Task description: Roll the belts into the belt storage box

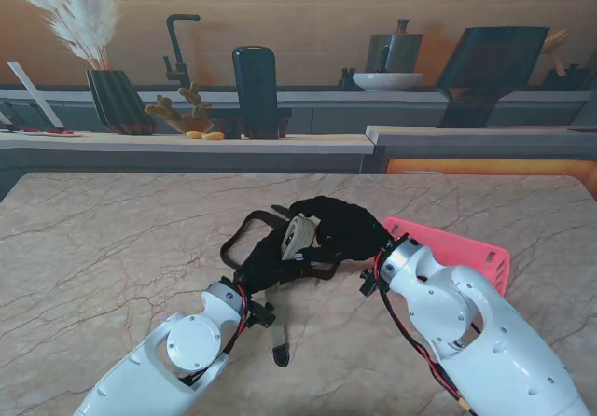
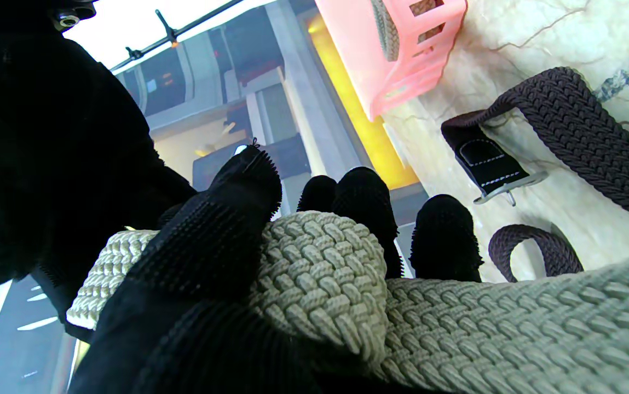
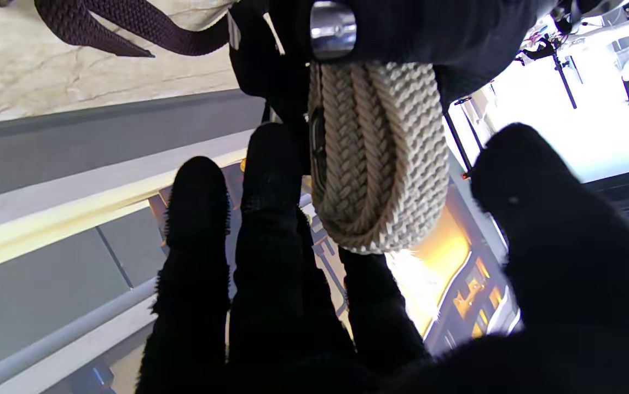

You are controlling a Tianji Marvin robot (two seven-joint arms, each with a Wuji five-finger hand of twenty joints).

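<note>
Lying or held over the marble table (image 1: 112, 239) were two belts and one pink box (image 1: 466, 248); the beige belt (image 1: 298, 234), braided and partly coiled, sat raised at mid-table, pinched by the left hand (image 1: 266, 265); the dark brown belt (image 1: 244, 234) lay looped beneath. The right hand (image 1: 347, 229) curled around the coil, though its grip was hard to confirm; the box's near side was cut off by the arm.

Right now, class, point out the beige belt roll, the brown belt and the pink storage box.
beige belt roll (image 3: 380, 158): right wrist view, on the coil's woven edge.
brown belt (image 2: 582, 131): left wrist view, on the braided strap.
pink storage box (image 1: 466, 248): stand view, on its wall.
</note>
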